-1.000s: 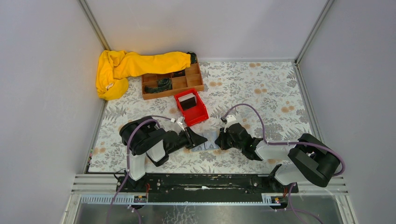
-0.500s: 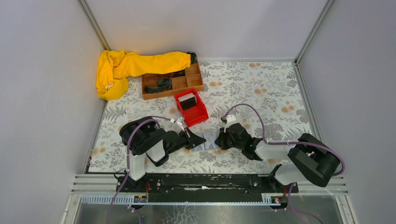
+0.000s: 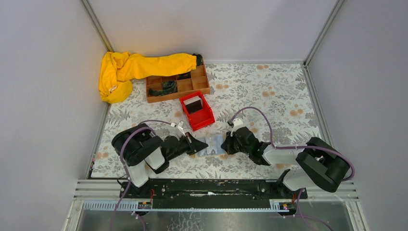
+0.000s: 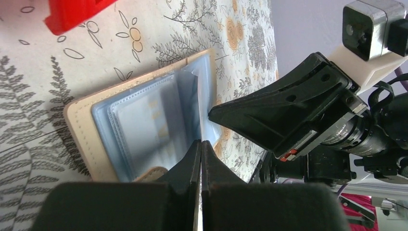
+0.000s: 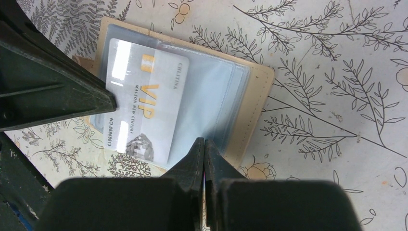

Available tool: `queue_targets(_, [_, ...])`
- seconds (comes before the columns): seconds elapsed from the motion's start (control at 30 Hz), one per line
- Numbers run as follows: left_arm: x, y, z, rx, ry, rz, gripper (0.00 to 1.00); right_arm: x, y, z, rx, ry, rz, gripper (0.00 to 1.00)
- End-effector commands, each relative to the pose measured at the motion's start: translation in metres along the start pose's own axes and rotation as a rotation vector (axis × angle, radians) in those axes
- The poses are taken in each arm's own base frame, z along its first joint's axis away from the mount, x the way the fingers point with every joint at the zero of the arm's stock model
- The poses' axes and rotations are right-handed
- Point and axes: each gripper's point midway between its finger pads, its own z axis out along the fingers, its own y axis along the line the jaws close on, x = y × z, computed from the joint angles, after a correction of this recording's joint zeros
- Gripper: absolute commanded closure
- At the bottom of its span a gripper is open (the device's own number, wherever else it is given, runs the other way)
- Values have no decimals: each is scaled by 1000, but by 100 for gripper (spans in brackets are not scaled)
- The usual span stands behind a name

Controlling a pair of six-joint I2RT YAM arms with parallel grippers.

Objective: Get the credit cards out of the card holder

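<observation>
Contact from both sides

Floral-patterned table covering (image 3: 269,91) fills the workspace. A crumpled yellow fabric garment (image 3: 139,66) lies at the far left, one part draped across a brown wooden compartment tray (image 3: 177,96). Just in front of the tray sits a small red plastic bin (image 3: 202,121) with a dark flat rectangle (image 3: 194,104) inside it.

Nearer the arm bases, the flat, soft slate-blue card holder with a tan edge (image 4: 79,130) lies unfolded on the table, clear plastic sleeves facing up, between the two grippers. The left gripper (image 4: 200,143) has its black fingers pressed together with only a hairline between them, tips down at one edge of the holder. The right gripper (image 5: 204,140) is likewise closed, tips on the clear sleeve at the opposite edge. Whether either nips a sleeve cannot be told.

A whitish-grey rectangular credit card with gold "VIP" lettering (image 5: 144,103) stands tilted up from the holder. One long edge touches the left gripper's tip. Whether it sits inside a sleeve or on top is unclear.
</observation>
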Motion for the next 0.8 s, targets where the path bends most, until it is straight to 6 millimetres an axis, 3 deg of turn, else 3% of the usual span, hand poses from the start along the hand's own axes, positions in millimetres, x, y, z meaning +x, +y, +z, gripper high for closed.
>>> queue_targets(0.0, [-6, -2, -8, 6, -14, 54, 100, 16, -13, -1, 39, 57, 5, 100])
queue_targets(0.13, [-9, -5, -18, 6, -25, 94, 100, 14, -11, -1, 32, 48, 5, 100])
queue_targets(0.23, [-16, -20, -24, 45, -51, 127, 100, 12, -6, -1, 5, 39, 6, 100])
queue_targets(0.37, [-26, -42, -32, 105, -80, 189, 100, -2, 17, -9, -121, -22, 3, 100])
queue_targets(0.43, [-31, -56, -38, 149, -103, 221, 100, -18, 33, -21, -207, -94, 9, 100])
queue_targets(0.57, [-37, -69, -41, 155, -110, 285, 100, -44, 61, -48, -366, -215, -12, 75])
queue_targets(0.77, [-40, -98, -55, 268, -128, 345, 100, -70, 99, -97, -590, -370, -81, 54])
